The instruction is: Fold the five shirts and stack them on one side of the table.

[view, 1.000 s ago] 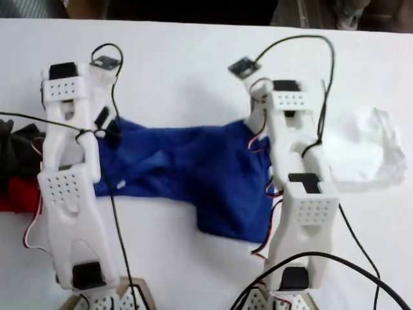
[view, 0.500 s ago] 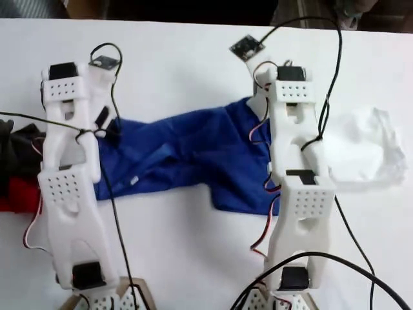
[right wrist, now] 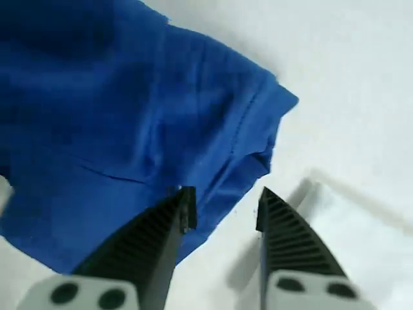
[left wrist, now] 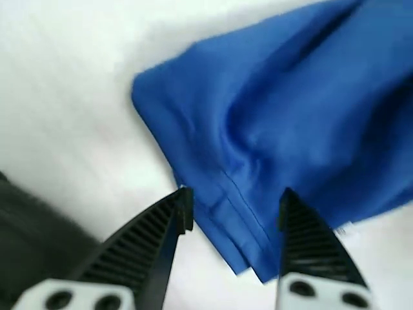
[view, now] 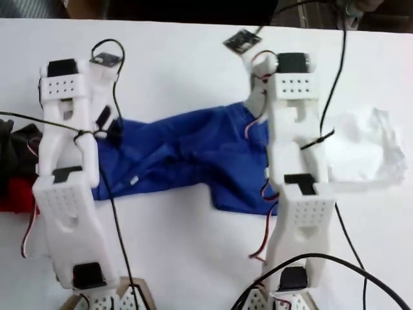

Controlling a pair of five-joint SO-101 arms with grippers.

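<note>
A rumpled blue shirt (view: 193, 155) lies spread across the middle of the white table (view: 193, 58), stretched crosswise between the two arms, with one flap hanging toward the near edge. At its left end, the left gripper (left wrist: 236, 197) is poised over the shirt's stitched hem. Its black ribbed fingers (left wrist: 161, 229) stand apart, and the folded edge of the blue cloth runs between them. At the shirt's far right corner, the right gripper (right wrist: 226, 197) is likewise spread, one finger over the blue fabric and the other over bare tabletop just beside the hem. A crumpled white garment (view: 361, 152) sits near the table's right edge, just beside the right arm and apart from the blue shirt. Black cloth (view: 16, 152) and red cloth (view: 13, 194) are bunched together at the left edge, behind the left arm.
</note>
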